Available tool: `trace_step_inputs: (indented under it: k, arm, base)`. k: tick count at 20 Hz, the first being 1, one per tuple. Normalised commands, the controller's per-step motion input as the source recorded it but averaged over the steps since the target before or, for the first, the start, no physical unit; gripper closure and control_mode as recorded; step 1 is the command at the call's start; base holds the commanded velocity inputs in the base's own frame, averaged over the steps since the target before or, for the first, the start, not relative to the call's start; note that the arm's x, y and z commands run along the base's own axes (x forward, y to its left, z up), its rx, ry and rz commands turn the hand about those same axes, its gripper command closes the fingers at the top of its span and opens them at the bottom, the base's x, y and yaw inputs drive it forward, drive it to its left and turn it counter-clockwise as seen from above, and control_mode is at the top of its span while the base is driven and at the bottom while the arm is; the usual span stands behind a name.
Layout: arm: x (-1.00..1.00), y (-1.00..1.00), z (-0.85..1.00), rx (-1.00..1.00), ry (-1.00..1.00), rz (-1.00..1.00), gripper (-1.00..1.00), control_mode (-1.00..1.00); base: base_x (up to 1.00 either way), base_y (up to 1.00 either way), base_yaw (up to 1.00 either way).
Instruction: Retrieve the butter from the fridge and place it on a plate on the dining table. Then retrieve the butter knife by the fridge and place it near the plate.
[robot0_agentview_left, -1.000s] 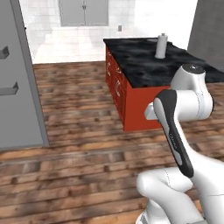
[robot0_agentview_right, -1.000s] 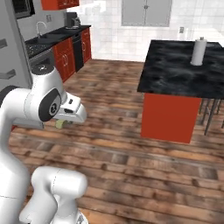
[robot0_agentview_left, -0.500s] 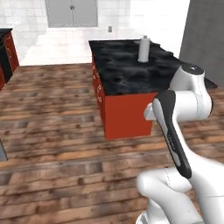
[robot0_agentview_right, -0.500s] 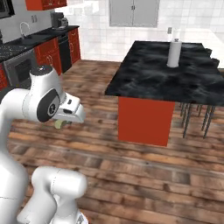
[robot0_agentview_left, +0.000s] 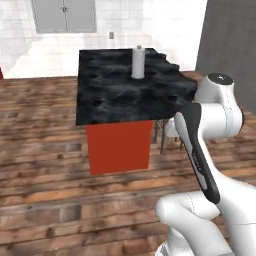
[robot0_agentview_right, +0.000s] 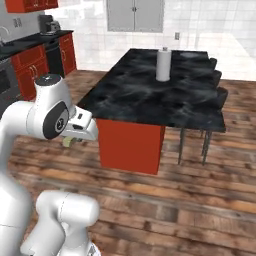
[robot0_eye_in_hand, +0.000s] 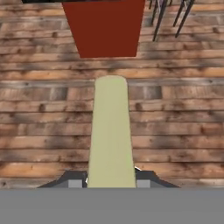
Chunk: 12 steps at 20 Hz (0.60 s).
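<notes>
Holding butter (robot0_eye_in_hand: 111, 131): jaws clenched on its near end | butter above wood floor (robot0_eye_in_hand: 43, 122), well short of desk | desk (robot0_agentview_right: 150, 95): black marble, red base | white roll (robot0_agentview_right: 162, 64) upright on desk

Arm folded tight over base, elbow raised, forearm angled down, hand tucked low in front of body. Gripper (robot0_eye_in_hand: 111, 178) points out over wooden floor, jaws closed on butter (robot0_eye_in_hand: 111, 135), one finger each side of stick's near end. In right base view, butter end (robot0_agentview_right: 67, 142) peeks below hand.
</notes>
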Motion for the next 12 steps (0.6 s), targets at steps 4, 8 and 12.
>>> trace_step_inputs:
  k: [4,8,12]
  arm:
    - [0.0,0.0,0.0,0.0,0.0,0.0,1.0,1.0]
    - [0.0,0.0,0.0,0.0,0.0,0.0,1.0,1.0]
    - [0.0,0.0,0.0,0.0,0.0,0.0,1.0,1.0]
  base:
    - [0.7,-1.0,0.0]
    - [0.51,-1.0,-0.01]
    - [0.3,-1.0,-0.09]
